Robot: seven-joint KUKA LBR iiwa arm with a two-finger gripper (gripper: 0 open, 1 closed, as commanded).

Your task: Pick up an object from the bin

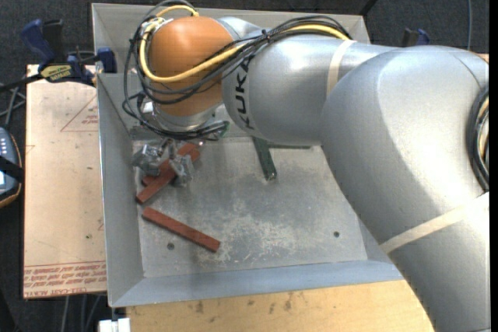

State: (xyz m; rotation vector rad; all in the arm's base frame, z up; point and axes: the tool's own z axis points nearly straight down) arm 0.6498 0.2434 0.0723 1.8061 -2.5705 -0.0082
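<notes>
Single camera high above bin (296, 221), slightly oblique, close; arm (373, 113) at right.

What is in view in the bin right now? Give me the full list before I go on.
long flat bar: one, red-brown, lying at a slant on the bin floor, front left
short flat bar: one, red-brown, left of the floor, directly under the jaws, upper end hidden by them
small reddish piece: one, right beside the jaws, mostly hidden; its kind cannot be told
dark bar: one, dark grey, mid-floor, upper end hidden under the arm
bin: one, grey metal, floor scuffed pale
arm: one, silver-grey, reaching in from the right
orange cover: one, on the wrist, with yellow and black cables round it
jaws: one pair, metal, low at the left of the floor
</notes>
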